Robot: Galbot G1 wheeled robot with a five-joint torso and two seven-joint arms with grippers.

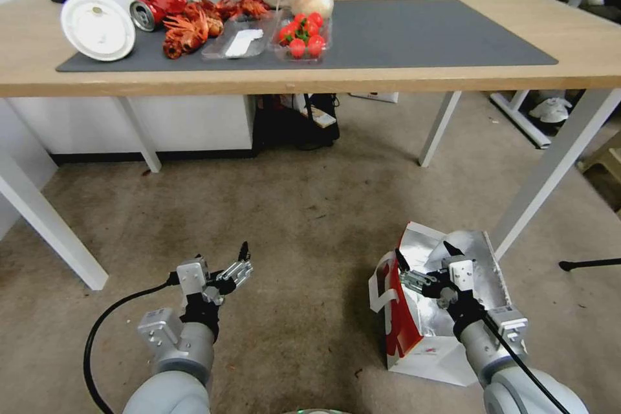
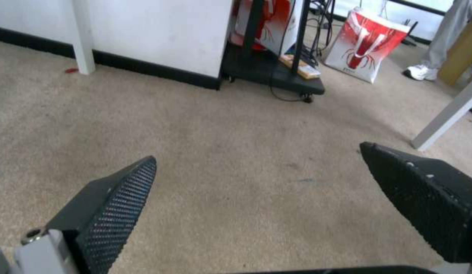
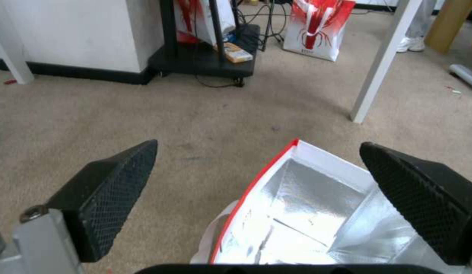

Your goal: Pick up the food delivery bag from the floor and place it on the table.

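The food delivery bag [image 1: 430, 352] stands open on the floor [image 1: 310, 207] at the right, beside a white leg of the table [image 1: 388, 81]. It is white with a red side panel and a silver foil lining. My right gripper [image 1: 424, 252] hovers open just over the bag's mouth. In the right wrist view the foil inside of the bag [image 3: 307, 205] lies below the spread right gripper [image 3: 259, 144], whose one finger is over the opening and the other over carpet. My left gripper [image 1: 236, 265] hangs open over bare carpet, well left of the bag, and holds nothing [image 2: 258, 152].
A dark grey mat [image 1: 420, 32] on the table carries white bowls, crayfish and a tomato box [image 1: 304, 35] at its left. Slanted table legs [image 1: 556, 168] rise near the bag. A black cart [image 1: 297, 123] and another red-white bag [image 3: 317, 28] stand under the table.
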